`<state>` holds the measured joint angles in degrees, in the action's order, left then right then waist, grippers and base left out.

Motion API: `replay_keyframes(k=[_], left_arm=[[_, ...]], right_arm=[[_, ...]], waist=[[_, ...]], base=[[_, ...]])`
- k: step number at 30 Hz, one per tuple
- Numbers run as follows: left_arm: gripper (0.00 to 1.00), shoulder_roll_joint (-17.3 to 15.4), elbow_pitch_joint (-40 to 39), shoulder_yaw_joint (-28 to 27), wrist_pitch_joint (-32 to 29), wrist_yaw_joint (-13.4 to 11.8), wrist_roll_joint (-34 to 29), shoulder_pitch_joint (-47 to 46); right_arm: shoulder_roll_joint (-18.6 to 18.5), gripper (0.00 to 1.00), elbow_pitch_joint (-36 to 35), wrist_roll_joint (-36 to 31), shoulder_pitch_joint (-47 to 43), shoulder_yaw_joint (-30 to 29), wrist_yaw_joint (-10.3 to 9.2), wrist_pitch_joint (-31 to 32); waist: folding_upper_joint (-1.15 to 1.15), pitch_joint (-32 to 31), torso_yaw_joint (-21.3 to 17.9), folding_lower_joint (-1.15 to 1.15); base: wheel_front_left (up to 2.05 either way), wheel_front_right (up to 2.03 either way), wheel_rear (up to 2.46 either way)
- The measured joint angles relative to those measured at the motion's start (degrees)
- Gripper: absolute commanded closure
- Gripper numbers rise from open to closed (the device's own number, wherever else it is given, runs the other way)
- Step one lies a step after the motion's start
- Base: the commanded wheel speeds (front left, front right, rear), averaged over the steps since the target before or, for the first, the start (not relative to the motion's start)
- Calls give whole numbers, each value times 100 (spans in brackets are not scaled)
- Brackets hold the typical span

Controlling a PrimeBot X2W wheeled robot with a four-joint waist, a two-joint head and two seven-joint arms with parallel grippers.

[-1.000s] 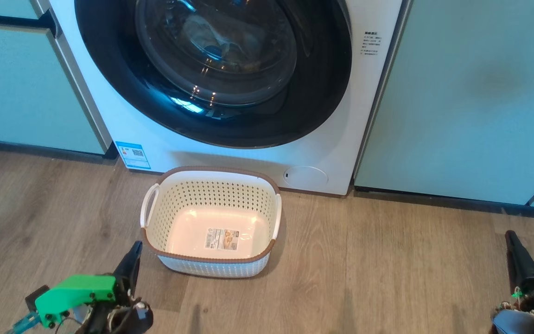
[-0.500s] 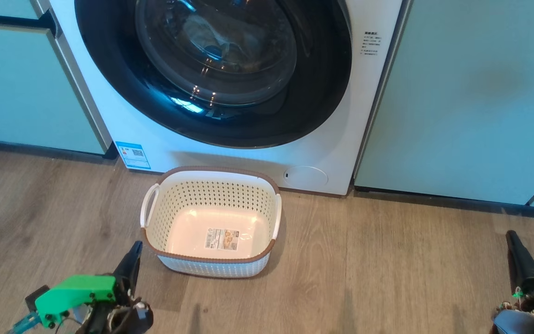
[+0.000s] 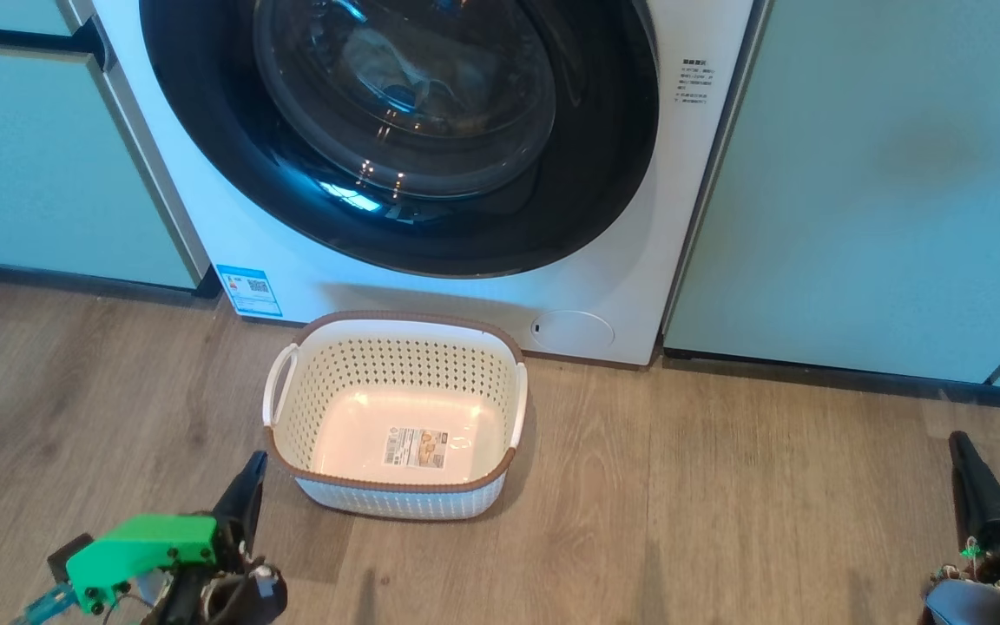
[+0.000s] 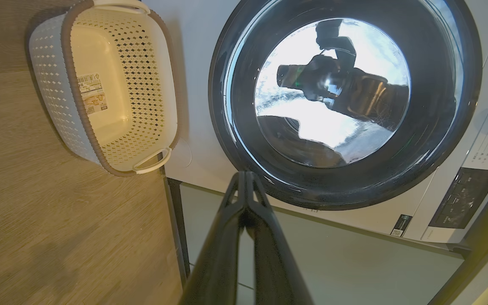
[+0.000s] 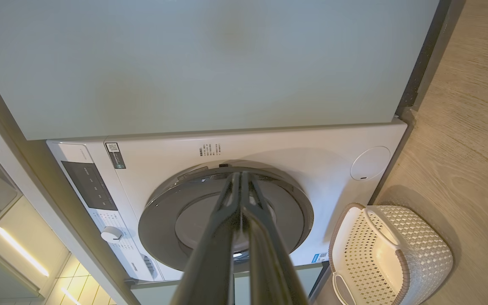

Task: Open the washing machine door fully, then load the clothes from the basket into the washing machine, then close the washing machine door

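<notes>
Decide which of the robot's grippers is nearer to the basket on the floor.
Left. The left gripper sits just beside the near left corner of the basket; the right gripper is far off to its right.

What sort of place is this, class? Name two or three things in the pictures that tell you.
Most likely a home laundry or utility corner. A white front-loading washing machine stands built in between pale green cabinets, and an empty perforated basket sits on the wood-look floor before it.

Home laundry nook: white front-loading washing machine [image 3: 621, 286] between pale green cabinets [image 3: 882, 174], wood-plank floor [image 3: 726, 503] below.
</notes>
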<state>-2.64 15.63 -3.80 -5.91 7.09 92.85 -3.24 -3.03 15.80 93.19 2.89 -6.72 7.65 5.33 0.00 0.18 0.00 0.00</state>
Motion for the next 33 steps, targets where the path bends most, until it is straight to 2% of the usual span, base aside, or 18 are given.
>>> replay_keyframes(k=[33], left_arm=[[100,5,1,-14,-3,0,-1,-1]], right_arm=[[20,100,0,-2,0,-31,1,49]], waist=[[0,0,0,0]], base=[[0,0,0]])
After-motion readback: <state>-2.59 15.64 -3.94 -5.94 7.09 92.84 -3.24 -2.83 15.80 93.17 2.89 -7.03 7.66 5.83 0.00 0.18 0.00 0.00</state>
